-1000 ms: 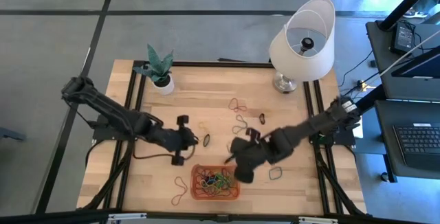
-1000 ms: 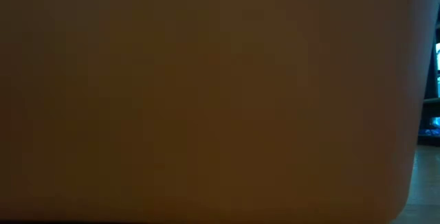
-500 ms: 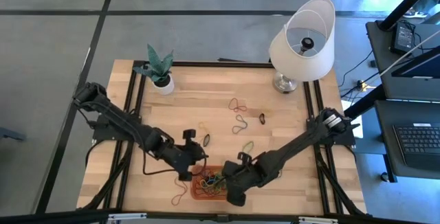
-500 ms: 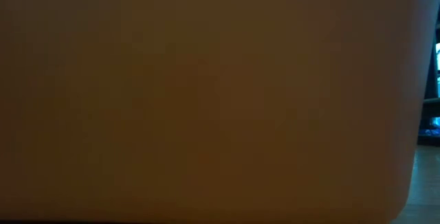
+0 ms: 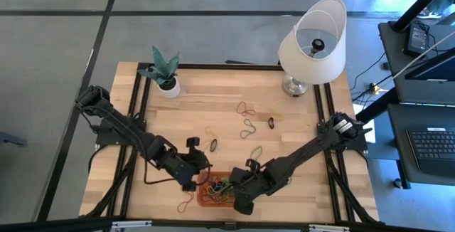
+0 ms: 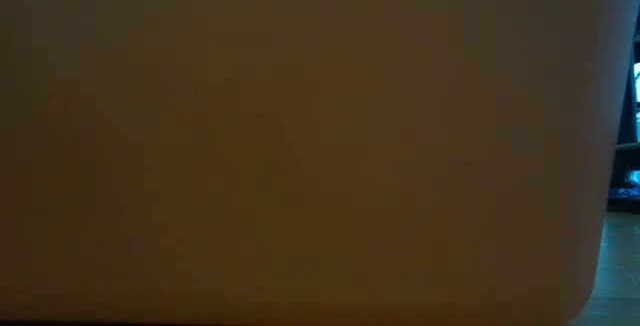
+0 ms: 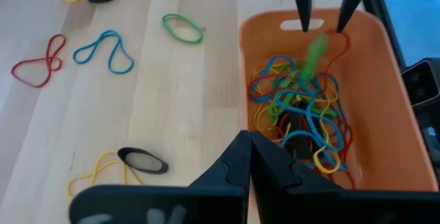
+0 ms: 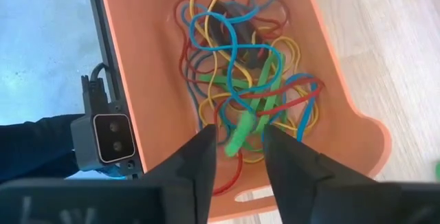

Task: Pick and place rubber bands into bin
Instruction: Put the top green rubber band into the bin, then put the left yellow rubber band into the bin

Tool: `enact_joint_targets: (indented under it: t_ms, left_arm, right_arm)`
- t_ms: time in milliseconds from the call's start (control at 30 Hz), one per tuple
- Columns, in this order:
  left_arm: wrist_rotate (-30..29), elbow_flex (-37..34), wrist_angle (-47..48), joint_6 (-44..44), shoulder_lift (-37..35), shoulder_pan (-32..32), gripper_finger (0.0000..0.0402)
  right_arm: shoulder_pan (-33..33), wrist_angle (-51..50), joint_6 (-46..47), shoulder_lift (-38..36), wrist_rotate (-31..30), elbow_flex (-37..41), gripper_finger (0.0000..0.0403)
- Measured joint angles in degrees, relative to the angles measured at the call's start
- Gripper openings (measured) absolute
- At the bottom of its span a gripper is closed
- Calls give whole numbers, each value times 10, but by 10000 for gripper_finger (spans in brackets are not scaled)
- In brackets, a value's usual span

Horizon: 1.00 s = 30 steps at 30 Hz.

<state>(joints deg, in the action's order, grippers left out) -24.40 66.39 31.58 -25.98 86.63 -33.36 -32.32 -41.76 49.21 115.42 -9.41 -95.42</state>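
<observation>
Since one second ago, the right gripper (image 8: 237, 157) has come lower and now holds still above the bin (image 5: 204, 202) at the front edge, and the left gripper (image 7: 249, 157) is coming beside it. The risk: a green band (image 8: 251, 122) is dropping between the spread right fingers and may catch on a fingertip and be pulled out. The left fingers are pressed together, holding nothing. Other rubber bands (image 5: 247, 127) are lying on the table (image 5: 213, 97).
</observation>
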Motion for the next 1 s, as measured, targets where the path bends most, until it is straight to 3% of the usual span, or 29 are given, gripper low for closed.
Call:
enact_joint_targets:
  t_ms: [333,567,800,1000]
  left_arm:
    - [0,0,34,-3,0,12,3]
    - [32,0,49,-3,0,78,3]
    - [103,0,58,84,0,174,3]
    - [157,-1,81,267,0,231,17]
  right_arm:
    - [10,-17,-76,-16,-19,0,129]
    - [33,-109,-107,-65,-70,22,104]
    - [43,-20,-14,-210,-84,246,55]
    - [38,108,128,-348,-81,444,24]
